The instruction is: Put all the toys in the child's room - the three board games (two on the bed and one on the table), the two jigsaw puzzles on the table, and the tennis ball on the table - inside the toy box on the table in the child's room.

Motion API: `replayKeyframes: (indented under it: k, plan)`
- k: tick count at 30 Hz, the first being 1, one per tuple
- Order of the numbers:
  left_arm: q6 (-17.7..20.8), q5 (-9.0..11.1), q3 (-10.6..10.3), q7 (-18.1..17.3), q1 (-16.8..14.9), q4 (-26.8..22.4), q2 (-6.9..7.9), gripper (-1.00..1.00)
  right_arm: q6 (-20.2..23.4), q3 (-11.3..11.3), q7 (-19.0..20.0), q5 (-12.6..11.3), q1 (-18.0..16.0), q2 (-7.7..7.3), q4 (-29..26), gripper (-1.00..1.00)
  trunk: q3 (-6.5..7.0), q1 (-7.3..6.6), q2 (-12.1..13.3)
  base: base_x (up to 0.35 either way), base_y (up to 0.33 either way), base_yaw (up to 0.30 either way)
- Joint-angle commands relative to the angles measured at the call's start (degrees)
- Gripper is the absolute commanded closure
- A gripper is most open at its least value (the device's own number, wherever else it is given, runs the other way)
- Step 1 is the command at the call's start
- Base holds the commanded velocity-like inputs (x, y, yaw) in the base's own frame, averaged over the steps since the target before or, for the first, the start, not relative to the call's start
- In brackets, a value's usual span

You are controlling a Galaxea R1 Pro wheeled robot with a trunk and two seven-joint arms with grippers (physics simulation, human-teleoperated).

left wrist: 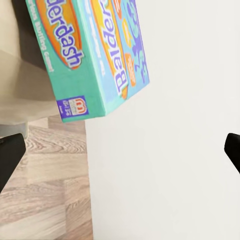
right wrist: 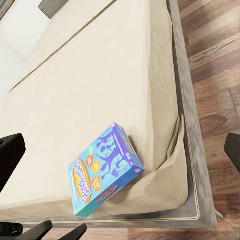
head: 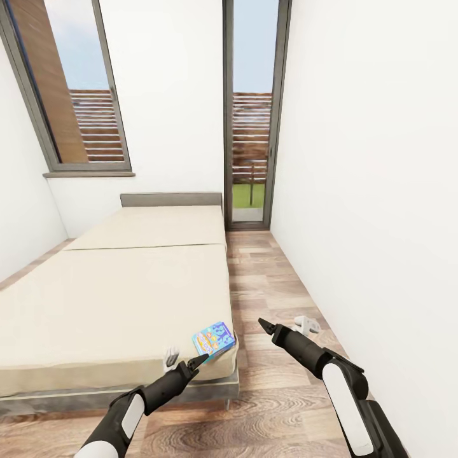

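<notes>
Head view: both arms reach toward the bed's near right corner, where one board game lies.

Nearest, the left gripper point(head: 197, 360) has its dark tip just at the near edge of the board game point(head: 214, 338), and in the left wrist view its fingers point(left wrist: 10, 156) stand wide apart with nothing between them, the box point(left wrist: 95, 50) ahead of them. The right gripper point(head: 266, 326) hangs over the wood floor point(head: 267, 407) just right of the bed point(head: 114, 299), its fingers point(right wrist: 9, 155) likewise spread and empty. The teal and blue box point(right wrist: 106, 170) lies flat on the mattress by that corner, where the cover is rumpled. Farther off, a white wall point(head: 369, 159) runs along the right, and a window point(head: 70, 89) and a glazed door point(head: 252, 114) stand beyond the headboard point(head: 172, 199).
</notes>
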Motion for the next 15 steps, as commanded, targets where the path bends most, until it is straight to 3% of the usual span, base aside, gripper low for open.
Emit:
replayKeyframes:
  k: [1, 15]
  plan:
    - [0.45, 0.01, 0.33, -0.18, -0.05, -0.03, -0.06, -1.0, 0.28, -0.08, 0.2, 0.1, -0.03, 0.03, -0.03, -1.0, -0.06, -0.01, -0.02, 0.0, 0.0, 0.0]
    - [0.32, 0.0, 0.39, -0.08, -0.05, 0.37, -0.08, -1.0, 0.28, -0.05, 0.2, 0.1, -0.03, 0.03, -0.09, -1.0, -0.06, -0.01, -0.02, 0.0, 0.0, 0.0]
